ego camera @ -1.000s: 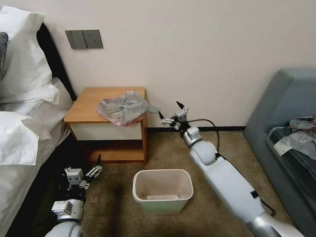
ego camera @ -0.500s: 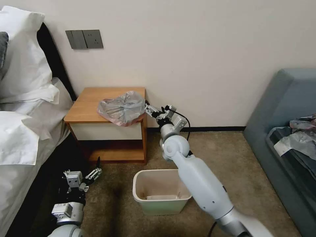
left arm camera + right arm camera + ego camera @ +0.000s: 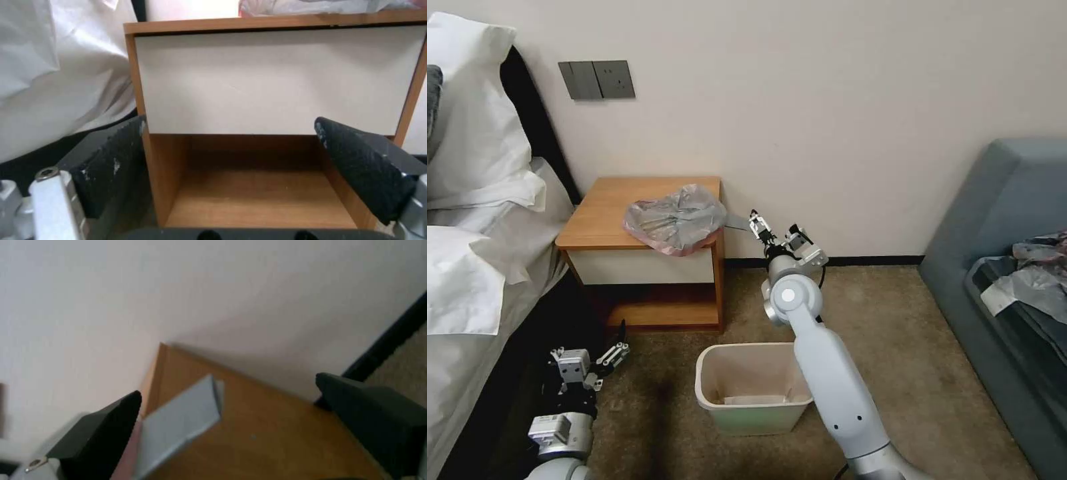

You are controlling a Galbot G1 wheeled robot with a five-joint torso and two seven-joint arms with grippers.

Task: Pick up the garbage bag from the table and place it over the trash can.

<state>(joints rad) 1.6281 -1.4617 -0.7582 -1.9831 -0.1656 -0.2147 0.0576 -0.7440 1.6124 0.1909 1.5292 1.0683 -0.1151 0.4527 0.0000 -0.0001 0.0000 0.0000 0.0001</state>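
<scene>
The garbage bag (image 3: 675,219) lies crumpled on the right part of the table (image 3: 602,208), its pinkish rim hanging over the front edge. A flat grey flap (image 3: 736,221) sticks out past the table's right side. My right gripper (image 3: 758,224) hovers open just right of that flap, nothing between its fingers. In the right wrist view the flap (image 3: 182,423) lies against the table's side (image 3: 267,426) between the spread fingers of the right gripper (image 3: 229,388). The trash can (image 3: 704,381) stands on the carpet before the table. My left gripper (image 3: 617,343) waits open low by the bed, facing the white drawer front (image 3: 276,80).
A bed with white pillows (image 3: 474,133) runs along the left. A grey sofa (image 3: 1007,200) at the right holds a pale plastic heap with dark cloth (image 3: 1030,280). Carpet (image 3: 894,313) lies open between the sofa and the trash can. My right forearm (image 3: 830,373) crosses the can's right rim.
My right arm swung left and its gripper reached the bag's right edge, then drew back a little to the right. The left gripper sank slightly.
</scene>
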